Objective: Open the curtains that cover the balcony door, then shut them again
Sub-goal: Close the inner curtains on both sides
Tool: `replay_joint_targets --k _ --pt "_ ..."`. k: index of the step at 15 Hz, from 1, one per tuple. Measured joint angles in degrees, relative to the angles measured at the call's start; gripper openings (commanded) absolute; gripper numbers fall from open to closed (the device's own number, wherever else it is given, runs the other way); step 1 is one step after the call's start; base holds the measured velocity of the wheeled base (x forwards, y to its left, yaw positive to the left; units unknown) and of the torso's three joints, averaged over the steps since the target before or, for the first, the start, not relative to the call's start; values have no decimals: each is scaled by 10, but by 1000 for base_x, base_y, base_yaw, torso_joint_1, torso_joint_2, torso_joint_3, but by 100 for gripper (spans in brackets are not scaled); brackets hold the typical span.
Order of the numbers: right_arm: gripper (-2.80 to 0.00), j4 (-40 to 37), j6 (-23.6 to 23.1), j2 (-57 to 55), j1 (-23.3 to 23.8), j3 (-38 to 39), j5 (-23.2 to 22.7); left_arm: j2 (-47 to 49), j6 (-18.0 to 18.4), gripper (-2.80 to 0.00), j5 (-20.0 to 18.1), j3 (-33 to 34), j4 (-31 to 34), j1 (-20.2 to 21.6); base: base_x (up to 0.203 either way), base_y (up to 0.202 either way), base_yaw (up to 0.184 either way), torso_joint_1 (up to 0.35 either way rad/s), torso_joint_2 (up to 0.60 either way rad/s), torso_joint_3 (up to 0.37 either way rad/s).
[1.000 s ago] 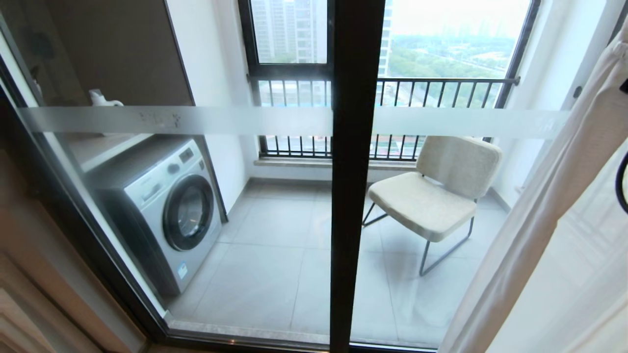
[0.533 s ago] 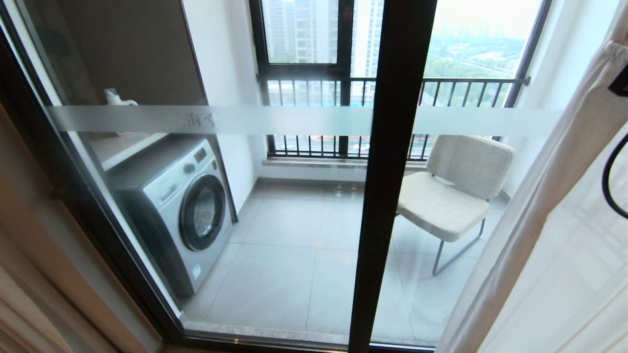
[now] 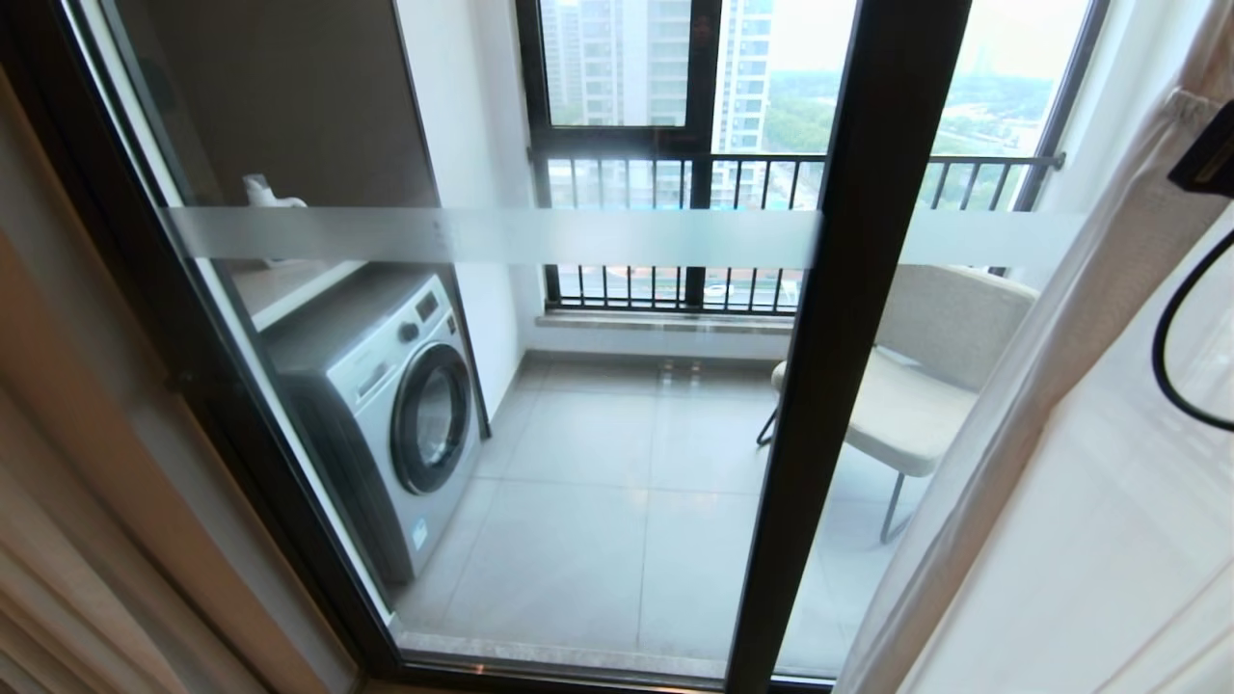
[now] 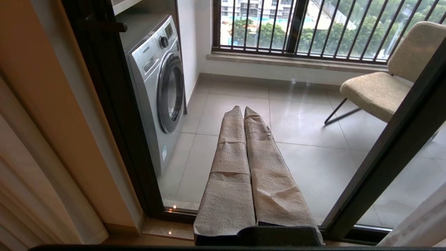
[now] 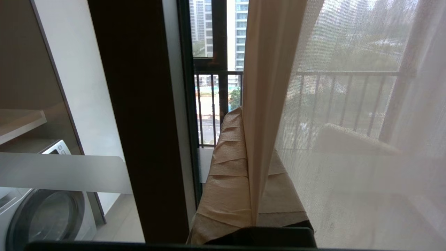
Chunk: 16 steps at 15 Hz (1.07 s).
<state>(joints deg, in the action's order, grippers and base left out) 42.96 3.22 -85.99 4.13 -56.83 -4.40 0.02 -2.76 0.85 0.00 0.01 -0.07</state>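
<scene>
The balcony door (image 3: pixel 848 337) is glass in black frames with a frosted stripe (image 3: pixel 578 236) across it. A white sheer curtain (image 3: pixel 1060 482) hangs over its right side, and a beige drape (image 3: pixel 58 540) is bunched at the far left. My right gripper (image 5: pixel 245 118), its fingers wrapped in beige tape, is shut on the sheer's folded front edge (image 5: pixel 264 87) close to the door's middle post (image 5: pixel 139 122). In the head view only a black part of that arm (image 3: pixel 1205 154) shows, at the right edge. My left gripper (image 4: pixel 243 109) is shut on nothing and points at the door's bottom.
Behind the glass stand a washing machine (image 3: pixel 395 405) on the left and a beige chair (image 3: pixel 925 386) on the right, in front of a barred window (image 3: pixel 675 173). A black cable (image 3: pixel 1171 357) loops in front of the sheer.
The camera has moved left: the door's post and the balcony have slid right in the picture. The held sheer edge came along and now covers more of the chair.
</scene>
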Motion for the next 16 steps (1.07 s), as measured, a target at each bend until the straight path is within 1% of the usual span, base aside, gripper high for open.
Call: replay_joint_targets --k 16 --pt "-280 -2 0 2 -1 -2 0 0 0 -280 0 0 0 0 0 190 0 4 2 4"
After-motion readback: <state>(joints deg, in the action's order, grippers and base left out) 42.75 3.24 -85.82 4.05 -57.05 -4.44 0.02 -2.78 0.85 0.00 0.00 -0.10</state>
